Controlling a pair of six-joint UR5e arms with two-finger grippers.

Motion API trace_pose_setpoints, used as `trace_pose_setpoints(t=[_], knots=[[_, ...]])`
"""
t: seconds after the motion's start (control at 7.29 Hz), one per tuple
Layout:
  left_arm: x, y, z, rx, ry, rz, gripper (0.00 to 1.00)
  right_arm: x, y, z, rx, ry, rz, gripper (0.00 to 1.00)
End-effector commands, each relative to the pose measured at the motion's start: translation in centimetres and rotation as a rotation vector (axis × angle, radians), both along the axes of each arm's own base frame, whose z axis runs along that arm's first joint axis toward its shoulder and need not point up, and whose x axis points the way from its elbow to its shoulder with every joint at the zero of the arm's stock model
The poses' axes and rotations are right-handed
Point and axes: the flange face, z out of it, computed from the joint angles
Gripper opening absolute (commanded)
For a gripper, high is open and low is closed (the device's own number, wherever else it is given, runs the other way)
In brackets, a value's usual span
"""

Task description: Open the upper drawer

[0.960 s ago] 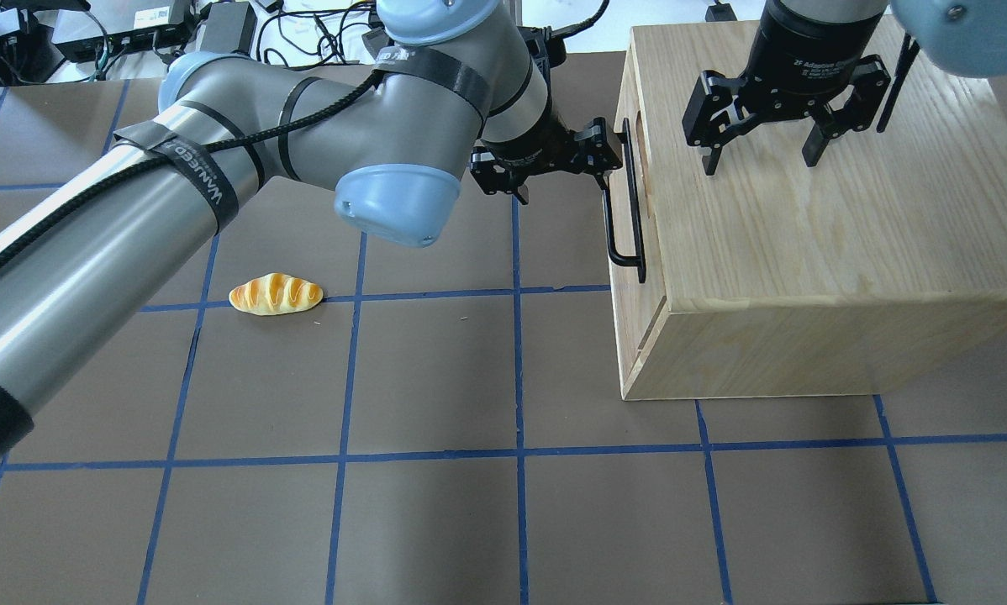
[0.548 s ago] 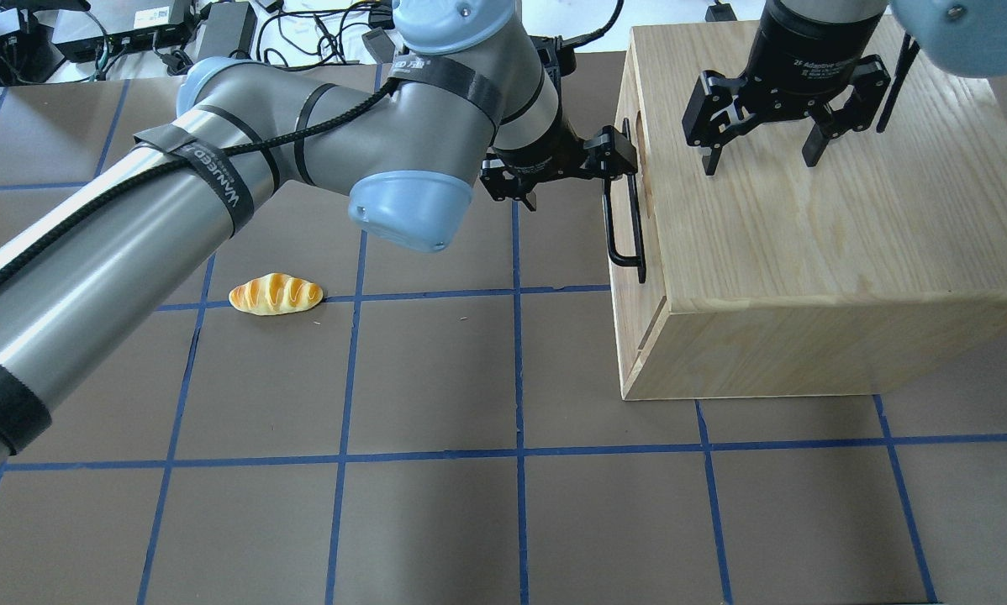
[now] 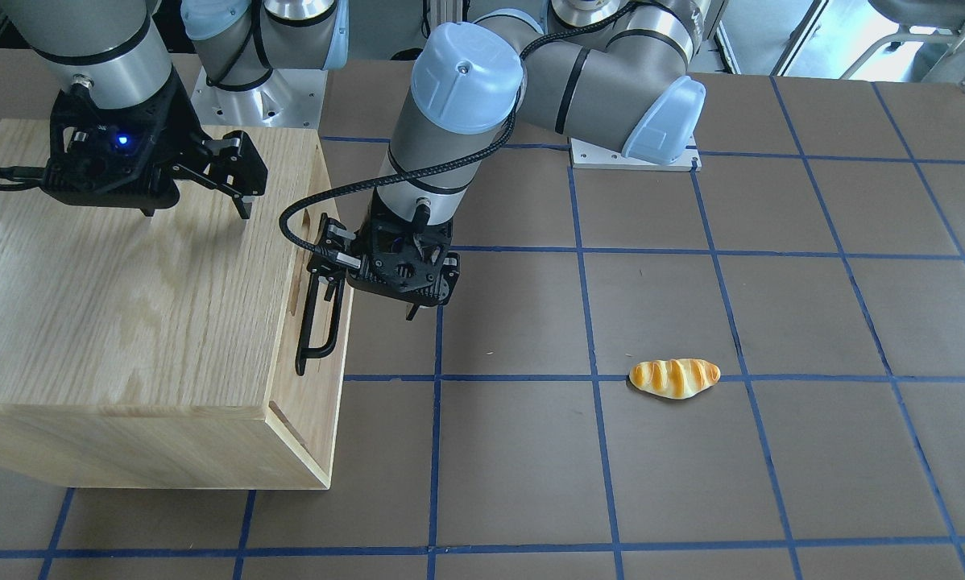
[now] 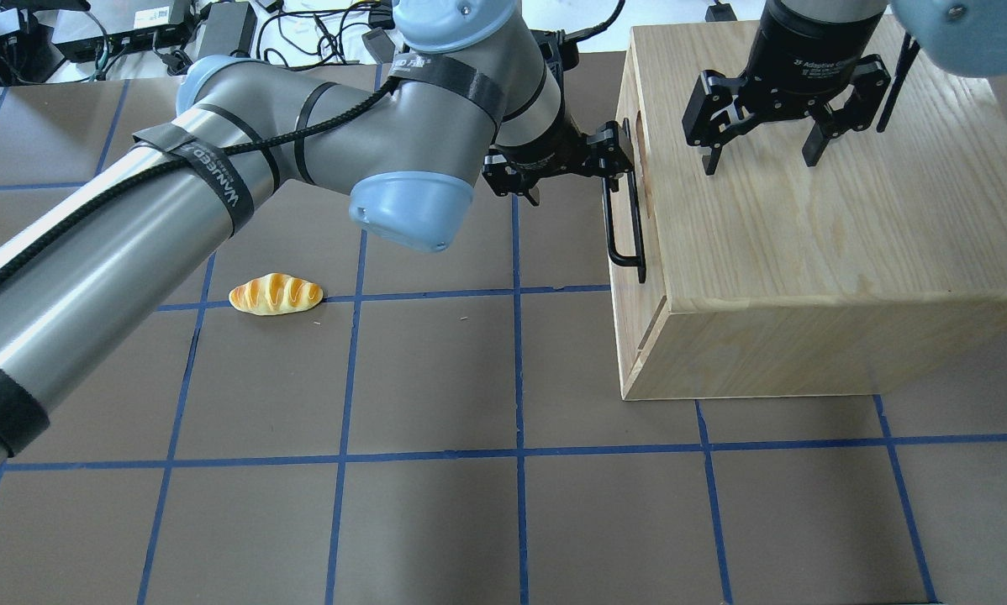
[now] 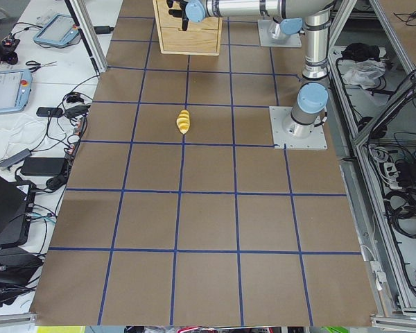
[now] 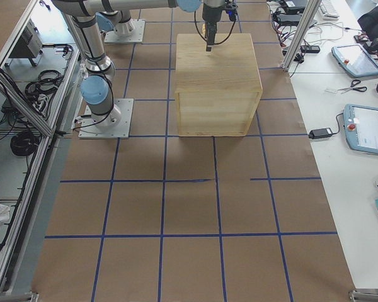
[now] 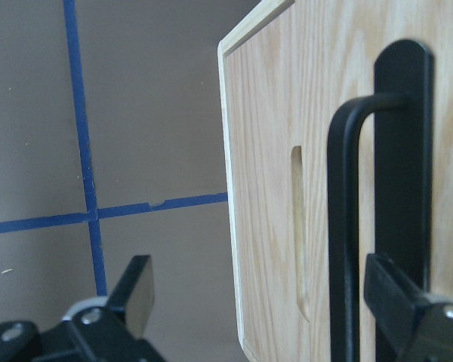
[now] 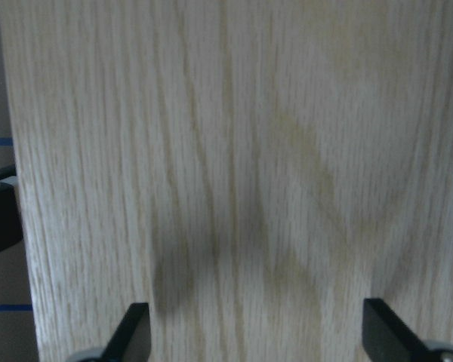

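Between the wide-apart fingers [image 7: 136, 290] of the left claw [image 7: 257, 271], black handle [image 7: 341, 226] of the upper drawer [image 7: 264, 136]

A brown table top [image 4: 436, 378] is divided into squares by blue tape lines [image 4: 518, 370]. Power bricks [image 4: 226, 27] are seen at the overhead view's upper left (among tangled cables). Teach pendants [image 6: 365, 129] are laid on a white side bench [image 6: 321, 189].

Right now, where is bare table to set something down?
Bare: the strip of squares on the robot's side of the bread roll and the cabinet, and the squares between roll and cabinet front. Crowded: around the upper drawer's handle, where the open left hand sits; the right hand hangs over the cabinet top.
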Motion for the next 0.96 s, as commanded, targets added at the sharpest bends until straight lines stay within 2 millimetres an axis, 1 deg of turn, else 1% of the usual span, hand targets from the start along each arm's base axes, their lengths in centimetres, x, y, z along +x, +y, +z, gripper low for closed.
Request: trace_pose_setpoints(t=[0.0,0.55,0.82], knots=[[-0.06,-0.16,-0.17,-0.002,-0.001,-0.003,1.00,0.00,0.00,0.00,0.000,0.000,0.000,1.00],[0.12,-0.34,-0.42,-0.010,-0.019,-0.017,1.00,0.00,0.00,0.00,0.000,0.000,0.001,1.00],[0.17,-0.56,-0.92,-0.004,-0.024,-0.015,1.00,0.00,0.00,0.00,0.000,0.000,0.000,1.00]])
